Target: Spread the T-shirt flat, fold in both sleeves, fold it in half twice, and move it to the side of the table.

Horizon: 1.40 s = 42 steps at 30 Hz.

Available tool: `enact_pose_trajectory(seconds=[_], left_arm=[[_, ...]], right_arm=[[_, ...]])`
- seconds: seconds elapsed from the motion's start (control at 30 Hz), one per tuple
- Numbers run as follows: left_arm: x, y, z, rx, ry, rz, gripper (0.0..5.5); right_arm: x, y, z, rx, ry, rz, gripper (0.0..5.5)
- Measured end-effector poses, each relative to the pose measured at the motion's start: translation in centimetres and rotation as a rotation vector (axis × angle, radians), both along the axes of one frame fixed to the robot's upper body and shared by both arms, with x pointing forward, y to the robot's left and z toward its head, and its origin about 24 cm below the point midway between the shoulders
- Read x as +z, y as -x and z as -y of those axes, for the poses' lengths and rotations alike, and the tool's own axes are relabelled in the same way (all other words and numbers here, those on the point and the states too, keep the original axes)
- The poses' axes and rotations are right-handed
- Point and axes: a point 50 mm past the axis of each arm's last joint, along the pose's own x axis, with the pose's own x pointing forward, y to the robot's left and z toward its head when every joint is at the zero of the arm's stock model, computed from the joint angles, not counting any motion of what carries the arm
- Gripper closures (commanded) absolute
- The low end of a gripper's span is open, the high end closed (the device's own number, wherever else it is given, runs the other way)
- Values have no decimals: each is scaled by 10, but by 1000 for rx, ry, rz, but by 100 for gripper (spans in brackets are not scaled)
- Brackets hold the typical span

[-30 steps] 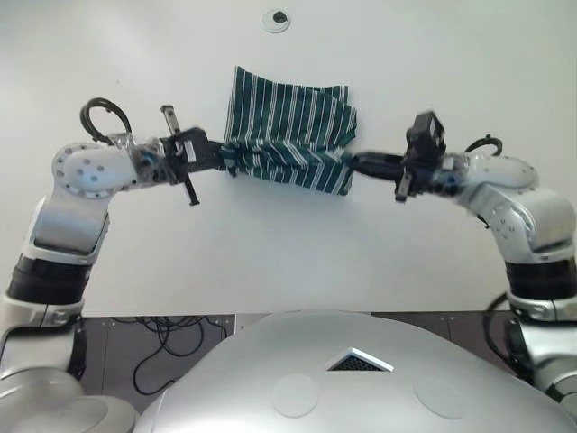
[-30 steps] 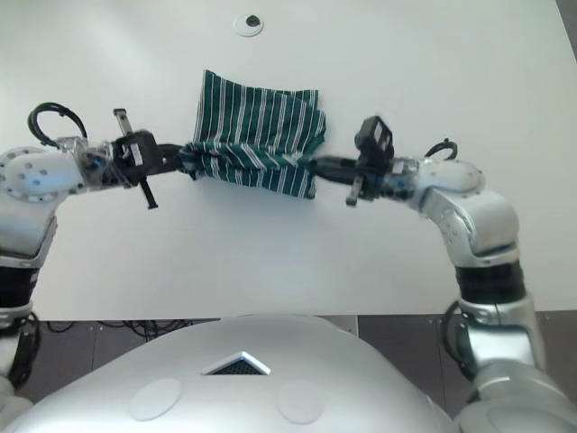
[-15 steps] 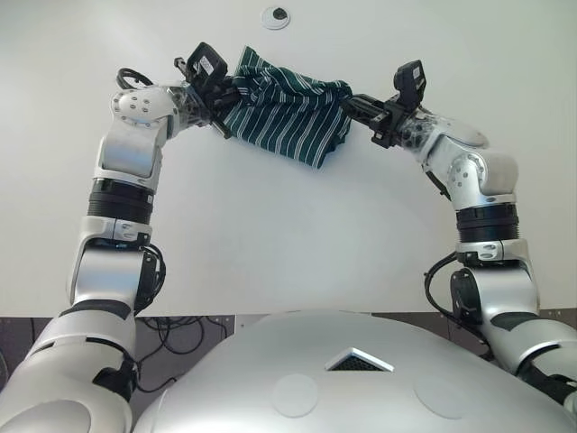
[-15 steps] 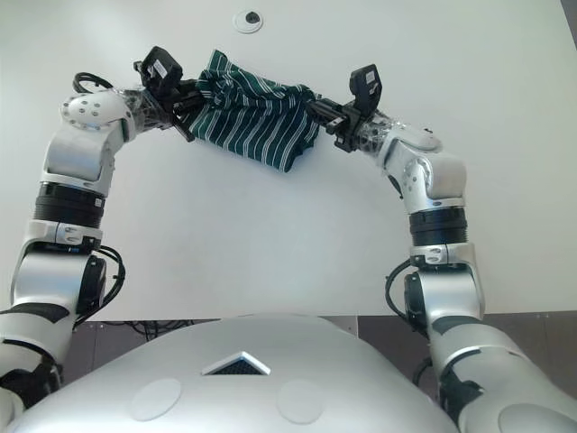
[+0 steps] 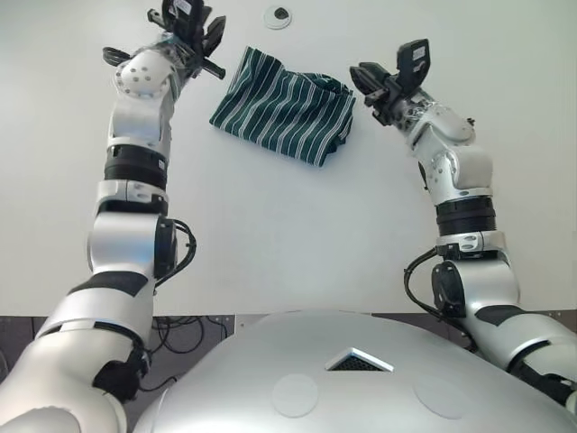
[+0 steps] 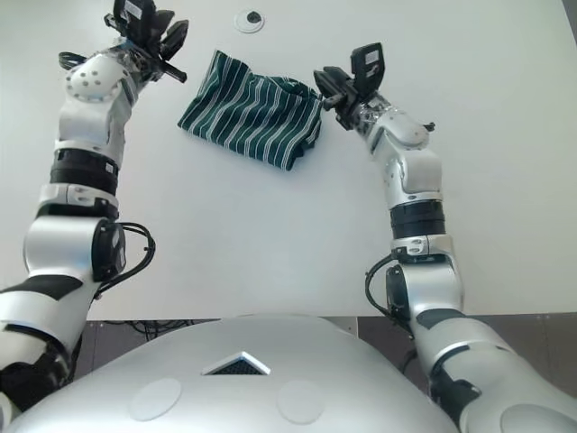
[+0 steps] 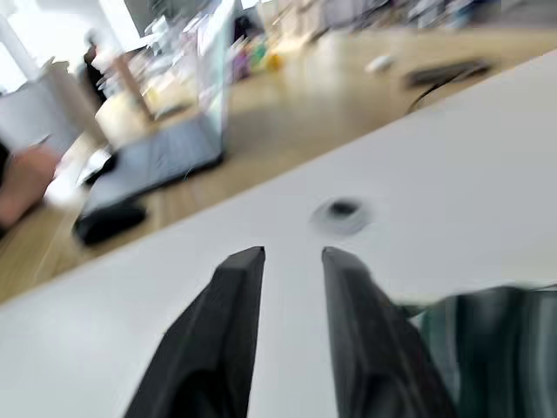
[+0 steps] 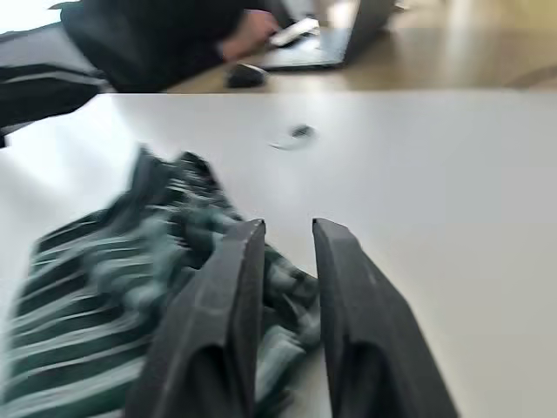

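Across the pale counter (image 5: 270, 234), toward its far middle, the striped T-shirt (image 5: 284, 106) lies as a folded bundle, touched by neither hand. The right hand (image 5: 363, 81) hovers just beside its corner, fingers slightly parted and empty; a low pass there could snag a layer and undo the fold. Farther off, the left hand (image 5: 209, 32) is slightly open and empty. The tucked sleeves and lower layers are hidden.

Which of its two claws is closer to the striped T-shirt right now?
Right. The right gripper is at the right edge of the T-shirt, almost touching it. The left gripper is off beyond its far left corner, clearly apart from it.
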Motion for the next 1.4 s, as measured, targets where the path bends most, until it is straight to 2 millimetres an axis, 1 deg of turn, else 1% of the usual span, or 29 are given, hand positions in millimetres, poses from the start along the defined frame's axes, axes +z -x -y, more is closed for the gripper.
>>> enact_pose_trajectory(seconds=[0.07,0.1,0.13,0.17,0.2,0.23,0.3,0.4,0.43,0.5,0.57,0.6,0.67,0.73,0.77,0.8,0.83,0.87,0.93,1.03,1.07,1.1,1.13,1.17,1.2,1.27,1.3,1.33,1.4], left_arm=[[-8,9,4,-37,-16,-13,524],[-9,12,4,-34,-16,-10,535],[-8,12,3,-20,-12,-6,547],[-3,13,1,-6,-7,12,547],[-1,14,-1,4,-2,18,547],[0,16,-4,14,-4,19,547],[1,20,-4,18,-2,22,547],[-3,27,-5,22,1,7,547],[-6,31,-5,26,1,-3,547],[-12,36,-7,42,0,-23,547],[-9,37,-8,61,3,-11,547],[-7,37,-8,65,4,-3,547],[-5,40,-11,90,6,13,547],[-7,45,-18,129,6,11,547],[-11,50,-20,148,7,8,547],[-13,53,-22,161,7,4,547],[-14,55,-22,170,7,4,547],[-17,58,-23,180,8,0,547],[-19,60,-23,201,18,-3,547],[-22,65,-23,235,31,1,547],[-24,67,-25,249,30,-2,547],[-26,70,-28,273,31,-3,547],[-26,71,-30,294,34,0,547],[-25,71,-29,317,39,14,547],[-25,72,-29,353,49,29,547],[-25,76,-34,454,53,61,547],[-26,79,-36,486,56,69,547],[-26,83,-34,508,62,79,547],[-28,90,-25,517,88,90,547]], right_arm=[[0,7,-19,142,33,12,549],[-9,13,-36,235,60,-17,550],[-19,16,-46,270,92,-49,550],[-35,18,-57,279,138,-112,550],[-44,16,-57,250,182,-150,550],[-48,10,-58,199,193,-173,550],[-46,-4,-54,89,200,-199,550],[-47,-21,-44,-100,126,-299,550],[-47,-26,-34,-181,89,-342,550],[-47,-31,-20,-276,38,-399,550],[-48,-33,-10,-331,5,-425,550],[-51,-32,3,-362,7,-436,550],[-49,-29,49,-484,35,-423,550],[-46,-17,98,-615,79,-390,550],[-45,-6,126,-706,117,-381,550],[-44,6,146,-776,147,-376,550],[-44,16,158,-822,170,-369,550],[-43,30,170,-878,203,-359,550],[-44,53,176,-929,251,-366,550],[-43,75,177,-983,355,-351,550],[-41,78,175,-992,387,-326,550],[-38,78,168,-977,404,-278,550],[-33,74,157,-944,404,-218,550],[-21,67,146,-896,399,-119,550],[-4,58,136,-856,377,-14,550],[28,43,114,-771,322,171,550],[35,39,104,-756,279,213,550],[34,38,96,-743,250,216,550],[22,40,82,-741,197,166,550]])
